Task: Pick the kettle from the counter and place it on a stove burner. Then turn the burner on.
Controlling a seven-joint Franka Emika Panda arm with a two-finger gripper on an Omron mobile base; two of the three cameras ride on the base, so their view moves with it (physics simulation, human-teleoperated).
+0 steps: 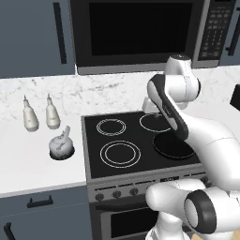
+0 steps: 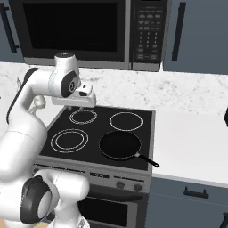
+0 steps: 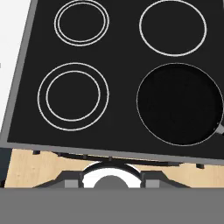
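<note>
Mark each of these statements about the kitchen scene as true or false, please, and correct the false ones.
1. The kettle stands on the counter, left of the stove. True.
2. A black pan sits on the front right burner. True.
3. The claw is holding the kettle. False: it hangs above the back of the stove, far from the kettle, with nothing in it.
4. The widest double-ring burner has a pot on it. False: it is bare.
5. Two slim pale bottles stand behind the kettle. True.
</note>
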